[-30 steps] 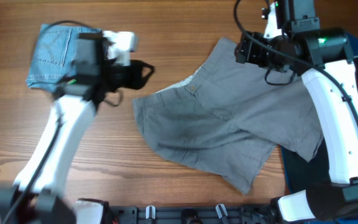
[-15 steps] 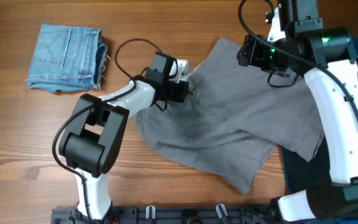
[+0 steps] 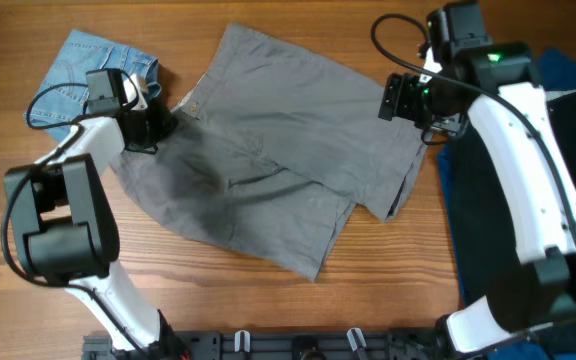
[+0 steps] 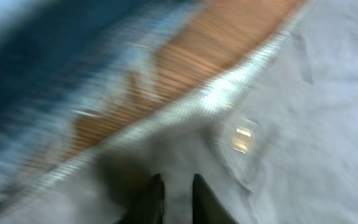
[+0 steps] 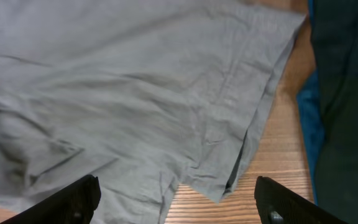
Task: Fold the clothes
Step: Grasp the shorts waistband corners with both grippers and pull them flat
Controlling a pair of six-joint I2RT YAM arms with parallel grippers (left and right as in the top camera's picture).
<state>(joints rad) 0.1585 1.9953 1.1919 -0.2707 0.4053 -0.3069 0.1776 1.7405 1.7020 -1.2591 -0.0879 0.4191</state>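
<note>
The large grey shorts (image 3: pixel 268 170) lie spread across the middle of the table. My left gripper (image 3: pixel 160 126) is shut on their waistband at the left end; the left wrist view shows its fingers (image 4: pixel 156 198) pinching grey cloth near the button (image 4: pixel 242 138). The small light-blue denim shorts (image 3: pixel 63 75) lie at the far left, just behind that gripper. My right gripper (image 3: pixel 408 100) is open and empty above the right leg hem (image 5: pixel 229 180) of the grey shorts (image 5: pixel 135 93).
Black and blue garments (image 3: pixel 538 200) cover the right side of the table and show in the right wrist view (image 5: pixel 347 93). Bare wood (image 3: pixel 218 300) runs along the front edge.
My left gripper has pulled the grey shorts' waistband left, up to the denim shorts. The shorts now lie flatter and further left. My right gripper has shifted slightly down.
</note>
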